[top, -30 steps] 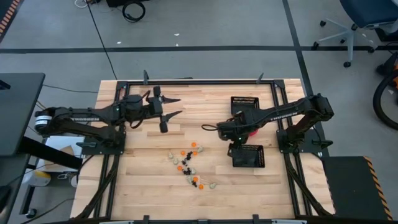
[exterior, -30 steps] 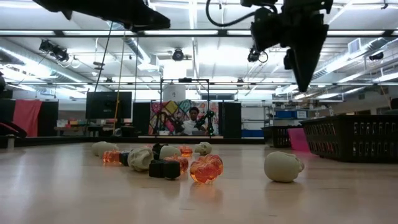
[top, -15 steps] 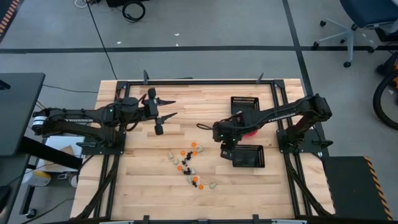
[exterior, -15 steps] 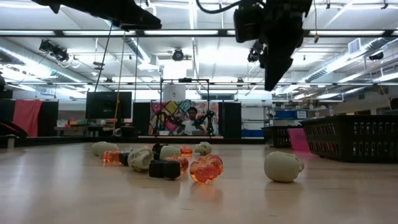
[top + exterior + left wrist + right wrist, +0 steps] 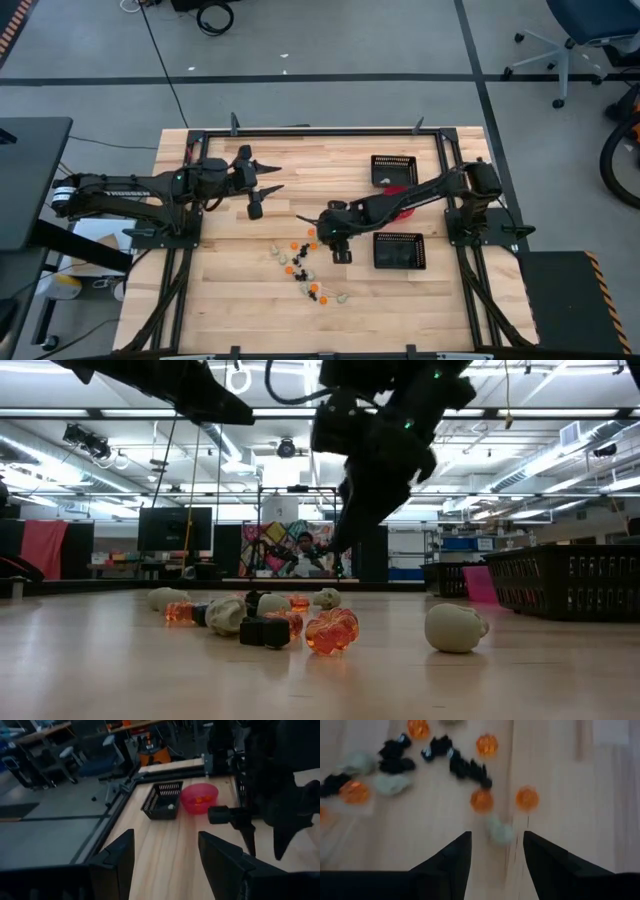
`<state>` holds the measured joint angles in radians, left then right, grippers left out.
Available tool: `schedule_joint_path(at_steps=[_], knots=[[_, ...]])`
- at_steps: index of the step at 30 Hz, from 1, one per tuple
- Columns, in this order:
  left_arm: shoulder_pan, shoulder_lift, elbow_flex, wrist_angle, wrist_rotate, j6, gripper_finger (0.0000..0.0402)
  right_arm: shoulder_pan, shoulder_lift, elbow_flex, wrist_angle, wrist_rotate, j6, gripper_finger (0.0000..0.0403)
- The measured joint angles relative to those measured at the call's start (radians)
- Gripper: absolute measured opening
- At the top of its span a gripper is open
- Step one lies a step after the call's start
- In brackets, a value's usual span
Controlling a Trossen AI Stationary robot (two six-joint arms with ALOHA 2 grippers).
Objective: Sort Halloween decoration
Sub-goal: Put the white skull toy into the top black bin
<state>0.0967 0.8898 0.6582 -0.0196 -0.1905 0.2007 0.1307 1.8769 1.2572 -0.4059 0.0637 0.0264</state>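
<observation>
1. White lettering runs along my left forearm in the high view, too small for me to read; I see no other writing.
2. My right gripper hangs over the middle of the pale wooden slatted worktop, its fingers spread apart with nothing between them.
3. The Halloween decoration, a scatter of tiny orange, black and pale cream trinkets, lies on the worktop just beside and in front of those fingers; in the right wrist view a cream piece sits near the gap, with orange beads beyond.
4. My left gripper waits above the left rear of the worktop, well apart from the trinkets, fingers spread and empty.
5. Two square black mesh trays and a round pink-red bowl stand on the right; my right arm covers most of the bowl from above.
6. The right wrist view is blurred, so trinket shapes are hard to tell.
</observation>
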Motion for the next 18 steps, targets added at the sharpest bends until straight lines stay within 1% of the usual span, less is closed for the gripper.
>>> schedule_joint_path(at_steps=[5, 10, 18], knots=[[0.0, 0.0, 0.0, -0.015, 0.0, -0.032, 0.0192, -0.007, 0.057, 0.0, 0.061, 0.025, -0.082, 0.0183], [-0.002, 0.0, 0.002, -0.034, 0.0, -0.08, 0.0192, -0.03, 0.104, -0.002, 0.094, -0.013, -0.097, 0.0183], [-0.006, 0.0, 0.002, -0.044, 0.0, -0.085, 0.0192, -0.04, 0.159, 0.0, 0.108, -0.037, -0.11, 0.0183]])
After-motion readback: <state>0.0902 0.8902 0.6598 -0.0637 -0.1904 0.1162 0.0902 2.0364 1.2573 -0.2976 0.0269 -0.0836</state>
